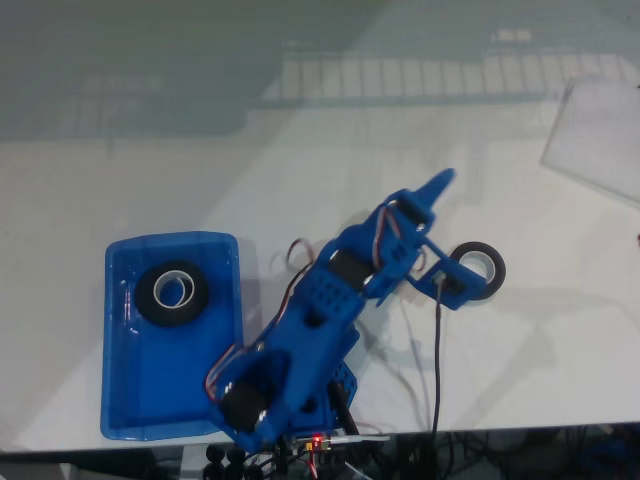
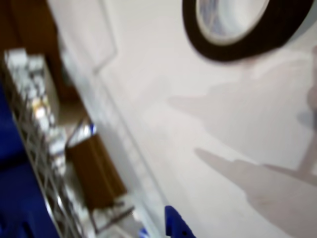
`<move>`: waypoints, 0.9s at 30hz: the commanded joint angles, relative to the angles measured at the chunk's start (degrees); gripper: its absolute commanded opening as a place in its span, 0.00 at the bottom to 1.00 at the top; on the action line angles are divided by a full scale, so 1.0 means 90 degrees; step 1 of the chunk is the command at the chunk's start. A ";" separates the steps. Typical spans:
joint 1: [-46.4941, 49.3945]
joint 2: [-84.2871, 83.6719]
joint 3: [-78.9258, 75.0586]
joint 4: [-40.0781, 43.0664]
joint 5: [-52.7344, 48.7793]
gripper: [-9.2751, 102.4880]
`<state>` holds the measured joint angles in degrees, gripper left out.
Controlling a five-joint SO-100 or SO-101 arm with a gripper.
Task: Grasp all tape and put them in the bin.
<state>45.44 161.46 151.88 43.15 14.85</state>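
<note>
The white table is seen from above in the fixed view. The bin is set at its left, long axis running toward the near edge, its near corners close to the table's rim. One tape roll lies flat in the bin's far end, hole upward. The second tape roll lies flat on the table at the right, partly covered by the gripper, whose jaw spread cannot be told. In the blurred wrist view, this roll is cut off at the top edge.
</note>
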 commanded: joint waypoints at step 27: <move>0.1270 -0.6074 -0.4590 0.3955 -0.0137 0.38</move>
<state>55.63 107.84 114.35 77.17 13.10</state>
